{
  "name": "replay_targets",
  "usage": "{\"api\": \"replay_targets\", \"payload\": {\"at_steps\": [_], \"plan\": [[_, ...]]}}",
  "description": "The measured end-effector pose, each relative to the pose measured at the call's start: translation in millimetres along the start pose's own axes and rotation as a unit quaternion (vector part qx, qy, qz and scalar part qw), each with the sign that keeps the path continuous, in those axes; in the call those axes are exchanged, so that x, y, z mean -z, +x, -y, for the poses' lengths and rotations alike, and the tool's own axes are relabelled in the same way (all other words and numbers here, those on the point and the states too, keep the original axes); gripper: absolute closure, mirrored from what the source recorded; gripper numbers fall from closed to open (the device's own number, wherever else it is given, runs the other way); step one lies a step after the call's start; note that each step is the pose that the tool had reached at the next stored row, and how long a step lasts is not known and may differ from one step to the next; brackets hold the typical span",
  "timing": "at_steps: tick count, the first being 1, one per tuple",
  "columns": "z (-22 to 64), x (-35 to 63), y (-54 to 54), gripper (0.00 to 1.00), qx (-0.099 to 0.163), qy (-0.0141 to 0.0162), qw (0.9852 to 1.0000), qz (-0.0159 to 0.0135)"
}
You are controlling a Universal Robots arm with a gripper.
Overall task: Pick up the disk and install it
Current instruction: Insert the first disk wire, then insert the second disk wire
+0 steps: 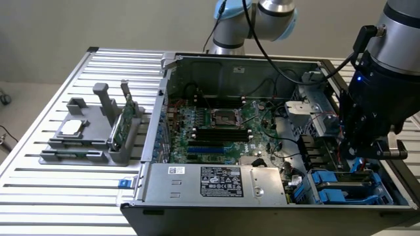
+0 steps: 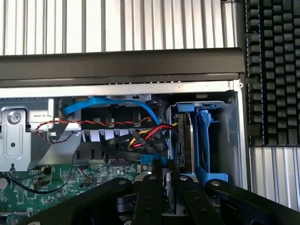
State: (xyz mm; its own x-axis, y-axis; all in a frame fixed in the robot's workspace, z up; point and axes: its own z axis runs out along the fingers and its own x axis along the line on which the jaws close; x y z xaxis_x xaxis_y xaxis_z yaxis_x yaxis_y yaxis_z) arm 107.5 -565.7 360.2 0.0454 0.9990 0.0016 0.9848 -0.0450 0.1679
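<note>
We see our pincer lowered into the corner of the open computer case, its fingers drawn close and pinching a cable connector beside the disk. The disk stands on edge just ahead of the pincer in the blue drive bay. The case wall runs close beside the bay and cables crowd the other side, leaving little room.
</note>
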Motion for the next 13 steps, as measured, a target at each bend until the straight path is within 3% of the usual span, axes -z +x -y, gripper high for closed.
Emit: {"api": "replay_targets", "payload": {"at_steps": [13], "plan": [[2.7,-11.7,-13.2,0.84,-0.001,0.0002,1.0000,-0.0035]]}}
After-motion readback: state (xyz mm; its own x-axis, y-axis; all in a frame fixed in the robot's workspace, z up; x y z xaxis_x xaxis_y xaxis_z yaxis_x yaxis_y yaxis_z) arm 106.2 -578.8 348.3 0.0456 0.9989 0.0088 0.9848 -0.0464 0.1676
